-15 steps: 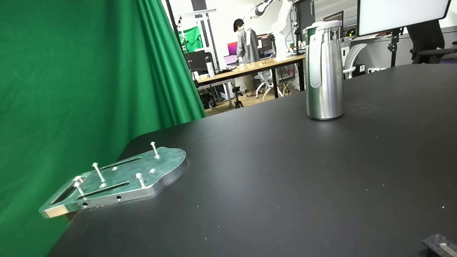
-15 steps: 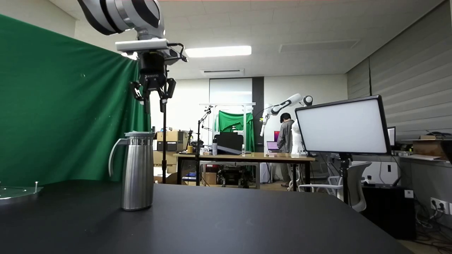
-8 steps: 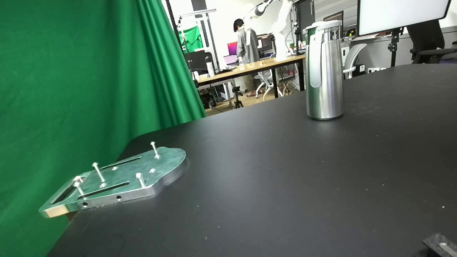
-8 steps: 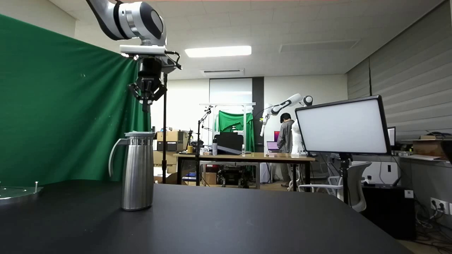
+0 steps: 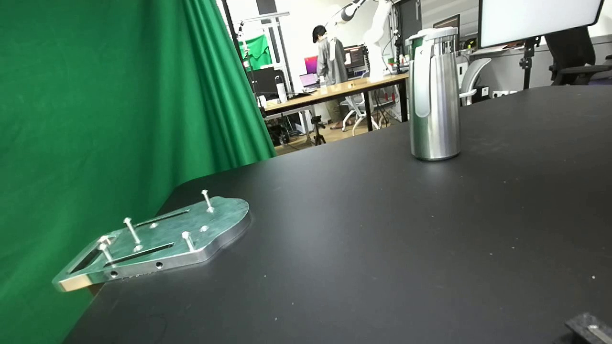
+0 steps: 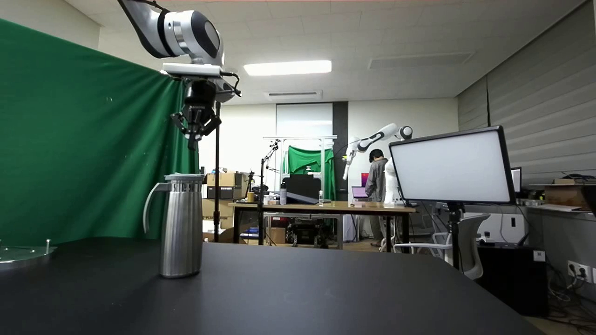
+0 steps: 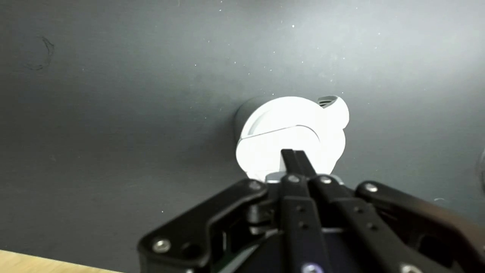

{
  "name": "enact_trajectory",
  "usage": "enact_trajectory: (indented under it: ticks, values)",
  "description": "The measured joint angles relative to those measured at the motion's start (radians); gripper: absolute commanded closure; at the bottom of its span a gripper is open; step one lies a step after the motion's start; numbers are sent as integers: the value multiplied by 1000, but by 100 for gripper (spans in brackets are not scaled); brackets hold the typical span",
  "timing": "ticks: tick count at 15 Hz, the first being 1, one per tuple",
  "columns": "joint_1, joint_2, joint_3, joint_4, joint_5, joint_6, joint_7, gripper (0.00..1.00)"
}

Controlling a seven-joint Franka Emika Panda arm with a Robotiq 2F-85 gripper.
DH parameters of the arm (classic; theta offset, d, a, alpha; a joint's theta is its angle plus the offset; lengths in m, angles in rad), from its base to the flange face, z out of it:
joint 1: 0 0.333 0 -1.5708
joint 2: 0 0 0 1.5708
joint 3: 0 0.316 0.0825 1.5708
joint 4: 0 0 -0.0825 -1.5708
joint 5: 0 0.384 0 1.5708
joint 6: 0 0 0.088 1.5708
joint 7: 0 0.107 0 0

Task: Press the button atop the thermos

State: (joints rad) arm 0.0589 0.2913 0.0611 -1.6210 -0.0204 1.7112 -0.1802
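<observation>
Below the slim black fingers (image 7: 290, 163), which are pressed together with nothing held, the upright silver cylindrical metal thermos (image 6: 180, 228) is seen untouched on the flat black worktop (image 6: 302, 288), alignment apparently nearly done, descent and pressing yet to be carried out.

thermos (image 6: 181, 232) is gleaming silver | lid (image 7: 288, 113) is showing white in the wrist view | jaws are showing black | desk (image 5: 358, 267) is showing black, flecked with white | metal plate (image 5: 169, 231) at its edge is reflecting green | curtain (image 5: 119, 95) beyond is showing plain green
</observation>
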Motion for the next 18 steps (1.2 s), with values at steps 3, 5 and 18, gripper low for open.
enact_trajectory:
  ticks: [3,5,18]
  values:
    - [0,0,0,1,0,0,0,100]
    - [0,1,1,-1,0,0,-5,100]
    - [14,71,25,-3,10,46,-9,100]
